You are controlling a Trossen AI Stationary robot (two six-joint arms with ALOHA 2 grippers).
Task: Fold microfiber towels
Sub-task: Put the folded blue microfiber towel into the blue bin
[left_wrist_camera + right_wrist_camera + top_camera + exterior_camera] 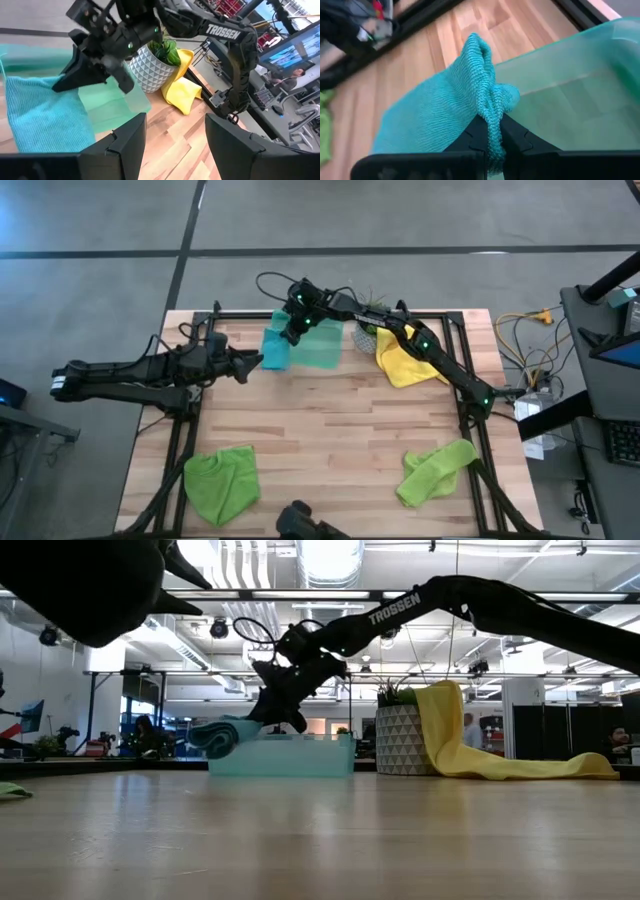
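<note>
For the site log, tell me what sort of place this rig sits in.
Probably an open-plan office or lab: exposed silver ceiling ducts, a lit computer monitor on a nearby desk, and a polished grey concrete floor around the light wooden table.

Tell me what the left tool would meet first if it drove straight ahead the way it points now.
Probably the teal towel, pinched by the right tool at the green tray. The open left tool points at it; depth is uncertain.
</note>
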